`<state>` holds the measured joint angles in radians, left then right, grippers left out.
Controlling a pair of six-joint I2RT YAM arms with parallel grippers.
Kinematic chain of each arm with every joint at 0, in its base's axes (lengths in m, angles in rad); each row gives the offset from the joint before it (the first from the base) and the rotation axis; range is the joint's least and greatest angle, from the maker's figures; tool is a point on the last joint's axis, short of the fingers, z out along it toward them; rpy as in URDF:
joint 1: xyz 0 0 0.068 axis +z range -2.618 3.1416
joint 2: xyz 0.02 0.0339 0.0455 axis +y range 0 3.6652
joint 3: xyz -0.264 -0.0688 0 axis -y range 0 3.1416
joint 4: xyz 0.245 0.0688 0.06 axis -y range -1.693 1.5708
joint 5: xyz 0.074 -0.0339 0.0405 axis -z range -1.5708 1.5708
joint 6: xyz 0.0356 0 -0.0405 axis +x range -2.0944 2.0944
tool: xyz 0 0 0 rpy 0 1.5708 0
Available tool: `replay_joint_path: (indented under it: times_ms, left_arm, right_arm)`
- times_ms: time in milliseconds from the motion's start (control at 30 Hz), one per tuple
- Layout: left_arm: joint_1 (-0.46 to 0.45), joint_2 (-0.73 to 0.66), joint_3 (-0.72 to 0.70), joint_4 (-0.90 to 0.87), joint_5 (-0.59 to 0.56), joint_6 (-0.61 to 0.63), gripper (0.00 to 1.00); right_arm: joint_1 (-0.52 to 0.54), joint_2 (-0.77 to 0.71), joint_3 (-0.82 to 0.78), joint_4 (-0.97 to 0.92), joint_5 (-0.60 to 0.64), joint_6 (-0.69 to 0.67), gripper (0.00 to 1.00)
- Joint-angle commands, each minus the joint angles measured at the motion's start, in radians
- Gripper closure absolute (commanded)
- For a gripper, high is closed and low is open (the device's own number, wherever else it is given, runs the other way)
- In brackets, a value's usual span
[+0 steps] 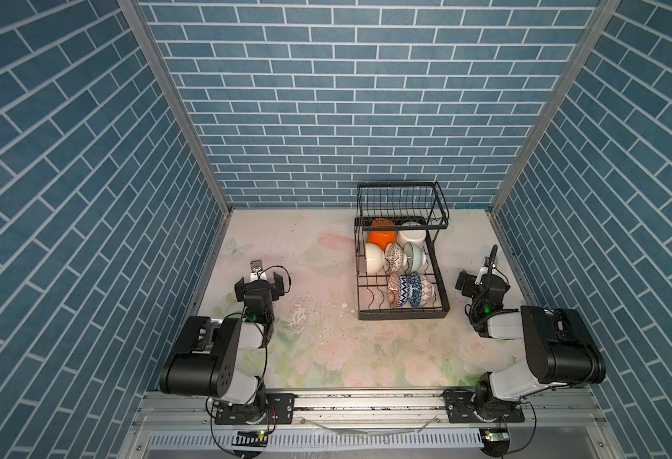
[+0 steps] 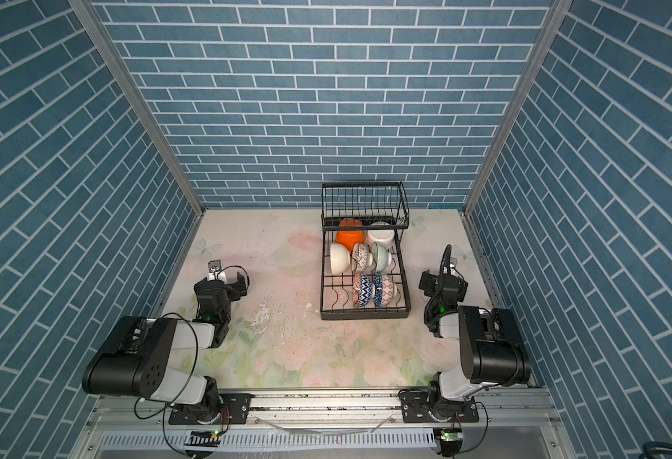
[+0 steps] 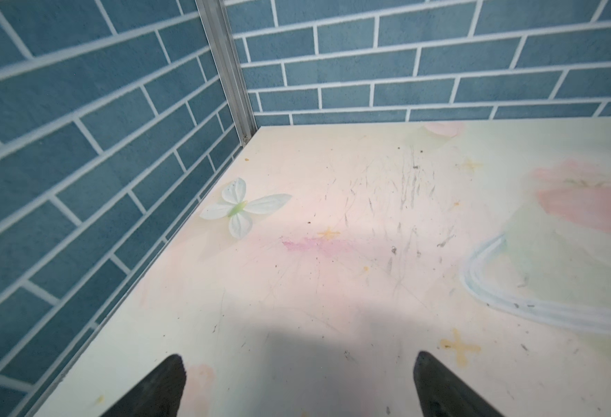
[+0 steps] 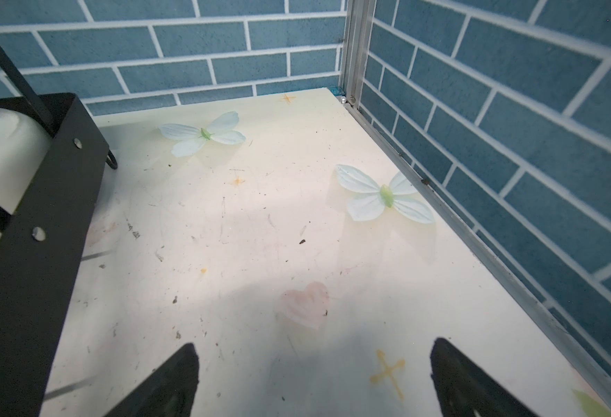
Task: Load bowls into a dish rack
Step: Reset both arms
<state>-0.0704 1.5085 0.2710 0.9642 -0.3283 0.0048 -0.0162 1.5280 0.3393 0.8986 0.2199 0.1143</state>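
Note:
In both top views the black wire dish rack (image 1: 403,316) (image 2: 366,316) stands at the back right of the table. Several bowls stand in its lower tray: an orange bowl (image 1: 382,239) and a white bowl (image 1: 413,237) under the raised basket, then a cream bowl (image 1: 374,258), a brown patterned bowl (image 1: 394,258) and a mint bowl (image 1: 414,256). A blue-and-white bowl (image 1: 407,292) stands in the front row. My left gripper (image 1: 259,279) (image 3: 298,357) is open over bare table, far left of the rack. My right gripper (image 1: 483,278) (image 4: 314,344) is open beside the rack's right wall (image 4: 33,252).
Blue brick walls close in the table at the left, back and right. A worn, chipped patch (image 1: 298,314) and small white flecks mark the floral tabletop to the left of the rack. An aluminium rail (image 1: 366,401) carrying both arm bases runs along the front edge.

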Motion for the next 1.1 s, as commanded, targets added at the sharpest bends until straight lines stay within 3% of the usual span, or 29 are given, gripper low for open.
replay_joint_path:
  times_ms: [0, 233, 467, 1067]
  left_arm:
    - [0.005, 0.016, 0.052, 0.02, -0.015, 0.009, 0.01]
    - [-0.005, 0.024, 0.086, -0.035, -0.013, 0.023, 0.0]
    - [-0.002, 0.026, 0.099, -0.057, 0.144, 0.074, 0.0]
    - [0.0, 0.026, 0.097, -0.053, 0.145, 0.075, 0.0]
  right_arm:
    - [-0.002, 0.011, 0.029, 0.016, -0.004, -0.028, 0.01]
    - [-0.001, 0.013, 0.029, 0.015, -0.004, -0.028, 0.01]
    - [-0.002, 0.013, 0.031, 0.014, -0.006, -0.028, 0.01]
    - [-0.002, 0.013, 0.039, -0.001, -0.056, -0.047, 0.01]
